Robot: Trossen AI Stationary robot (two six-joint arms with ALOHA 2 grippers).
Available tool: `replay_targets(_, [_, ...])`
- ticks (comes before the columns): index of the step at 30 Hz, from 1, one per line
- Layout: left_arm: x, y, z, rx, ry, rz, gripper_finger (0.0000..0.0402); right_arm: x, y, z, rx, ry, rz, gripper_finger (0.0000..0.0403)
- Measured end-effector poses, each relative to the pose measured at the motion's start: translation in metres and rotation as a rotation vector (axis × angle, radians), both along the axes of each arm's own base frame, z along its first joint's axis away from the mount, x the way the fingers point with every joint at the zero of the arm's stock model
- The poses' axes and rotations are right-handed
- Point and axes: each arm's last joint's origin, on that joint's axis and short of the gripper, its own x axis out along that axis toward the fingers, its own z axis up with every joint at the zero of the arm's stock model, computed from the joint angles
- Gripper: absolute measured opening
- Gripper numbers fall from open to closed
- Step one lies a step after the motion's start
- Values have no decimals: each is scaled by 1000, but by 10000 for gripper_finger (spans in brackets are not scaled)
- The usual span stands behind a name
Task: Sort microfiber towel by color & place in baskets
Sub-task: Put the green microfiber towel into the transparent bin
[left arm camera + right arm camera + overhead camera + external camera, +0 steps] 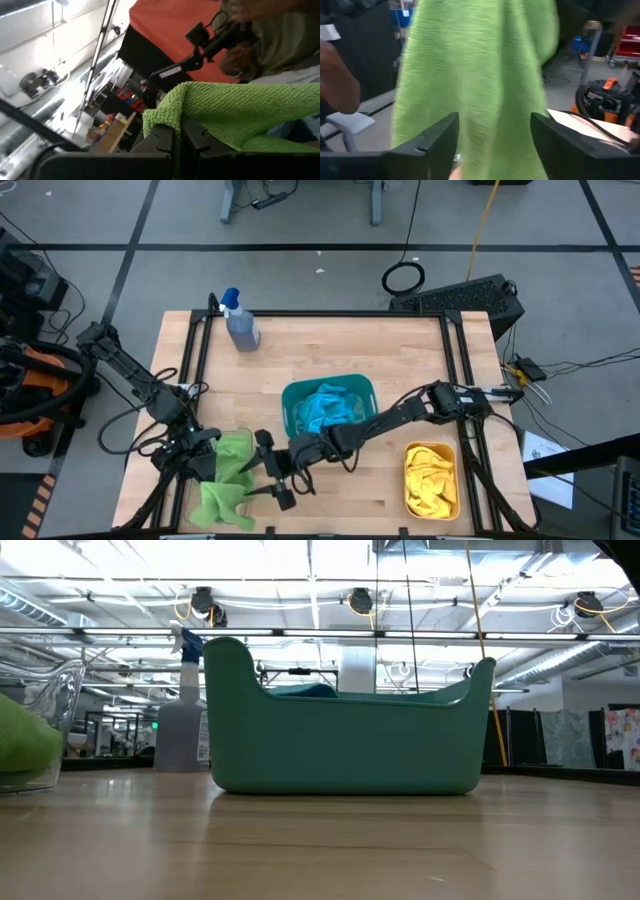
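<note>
Landmark: the teal basket, standing near the middle of the wooden table with bright blue towels heaped inside it.

Left gripper: high above the table and to the left of the teal basket, near the table's front edge. Its fingers are pressed together on a fold of a lime green towel, which rises out of the pinch and drapes away from it.

Right gripper: just in front of the teal basket's left corner, the arm reaching across from the right. Its two fingers stand well apart with the hanging green cloth between them; whether either finger touches the cloth cannot be told.

A second lime green towel lies lower, by the front edge, in the clear basket, which sits left of the teal basket.

Orange basket: to the right and front of the teal basket, holding yellow towels.

Spray bottle: behind and left of the teal basket, upright near the table's far edge.
</note>
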Motion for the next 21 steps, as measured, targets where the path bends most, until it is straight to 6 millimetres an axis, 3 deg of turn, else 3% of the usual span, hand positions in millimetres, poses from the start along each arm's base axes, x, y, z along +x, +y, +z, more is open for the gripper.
replay_targets(6, [2, 1, 0, 4, -13, 63, 8, 1, -3, 1, -28, -20, -7, 176])
replay_targets(13, [2, 1, 1, -3, -14, 61, 8, 2, -7, 0, -119, -51, -4, 17])
replay_targets(18, [-2, 0, 2, -70, 97, 26, 8, -2, -3, -2, -178, 21, -3, 12])
replay_targets(21, [-7, -1, 2, -102, 176, -5, 8, -14, 1, 11, -206, 85, -31, 3])
